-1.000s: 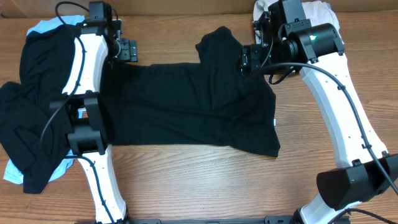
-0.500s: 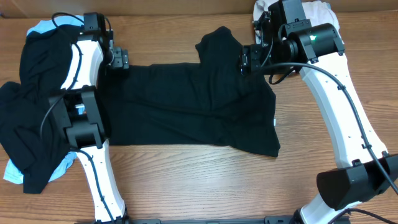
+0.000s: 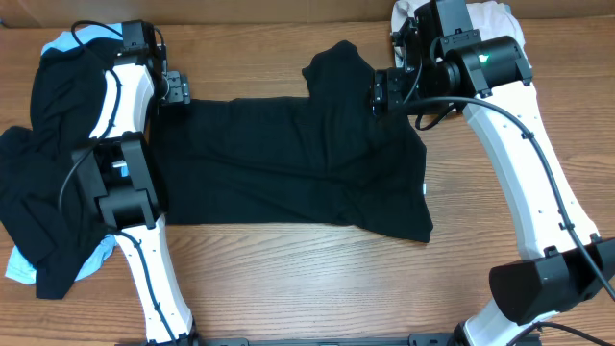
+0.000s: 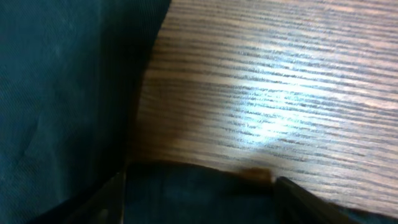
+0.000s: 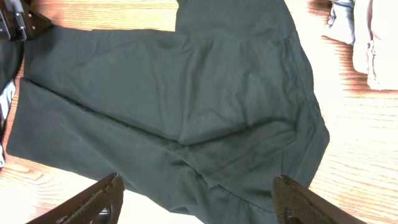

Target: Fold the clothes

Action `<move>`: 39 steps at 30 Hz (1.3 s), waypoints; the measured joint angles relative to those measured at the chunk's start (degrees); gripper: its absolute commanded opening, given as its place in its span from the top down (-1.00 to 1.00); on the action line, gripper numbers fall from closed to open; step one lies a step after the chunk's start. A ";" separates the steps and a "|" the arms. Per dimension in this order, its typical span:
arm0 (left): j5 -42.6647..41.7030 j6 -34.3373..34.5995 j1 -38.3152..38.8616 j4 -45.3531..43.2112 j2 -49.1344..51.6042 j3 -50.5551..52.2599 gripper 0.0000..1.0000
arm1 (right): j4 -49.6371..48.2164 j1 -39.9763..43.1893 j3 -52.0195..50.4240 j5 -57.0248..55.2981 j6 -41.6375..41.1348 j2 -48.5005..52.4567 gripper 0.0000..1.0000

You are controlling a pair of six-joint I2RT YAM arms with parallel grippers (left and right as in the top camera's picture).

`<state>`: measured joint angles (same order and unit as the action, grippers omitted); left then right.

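1. The table (image 3: 288, 279) runs beneath both claws, with bare wood showing around the cloth.
2. The black shirt (image 3: 288, 163) lies spread flat between the claws. One corner sits under the left claw (image 3: 176, 88), and its sleeve (image 3: 336, 67) is just beside the right claw (image 3: 381, 93). It looks soft, light and limp, so it will likely sag and drag. Pinch a hem or corner, not the middle.
3. A heap of dark and light blue clothes (image 3: 38, 202) lies outward of the left claw.
4. Pale garments (image 3: 495, 19) lie behind the right claw.
5. The left claw is spread, with the shirt's edge between its fingers but not pinched. The right claw is spread and empty, above the shirt.
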<state>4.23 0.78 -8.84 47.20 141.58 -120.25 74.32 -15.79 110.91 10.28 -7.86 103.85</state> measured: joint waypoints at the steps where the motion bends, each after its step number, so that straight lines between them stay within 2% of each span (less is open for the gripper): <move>1: 0.00 0.04 0.00 -0.17 -0.02 0.00 -0.46 | -0.09 0.00 0.00 0.00 0.02 0.00 -0.60; 18: 0.09 0.37 -0.02 -1.31 -0.02 1.44 -0.37 | -0.17 0.00 0.00 0.00 0.00 0.00 -0.60; 19: 0.09 0.37 0.00 -1.53 -0.02 1.57 -0.27 | -0.15 -0.02 0.00 0.00 0.02 0.00 -0.60; 23: -0.15 0.31 0.00 -2.27 -0.04 1.84 0.39 | -0.17 0.00 0.00 0.00 0.00 0.00 -0.60; 26: -0.26 0.44 0.22 -2.47 -0.04 2.05 0.81 | -0.20 -0.02 0.00 0.00 0.00 0.00 -0.60; 27: -0.35 0.42 0.24 -2.47 -0.04 2.05 0.88 | -0.24 -0.02 0.00 0.00 0.04 0.00 -0.60; 33: -0.50 0.59 0.22 -1.62 -0.13 2.14 0.92 | -0.85 0.00 0.00 -0.04 0.02 0.00 -0.60; 39: -0.26 1.84 0.22 3.13 -0.35 1.33 0.92 | -1.53 0.00 0.00 0.00 -1.03 0.00 -0.61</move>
<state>3.97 2.61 -8.62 50.33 141.23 -118.91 72.79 -15.79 110.91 10.28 -8.88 103.85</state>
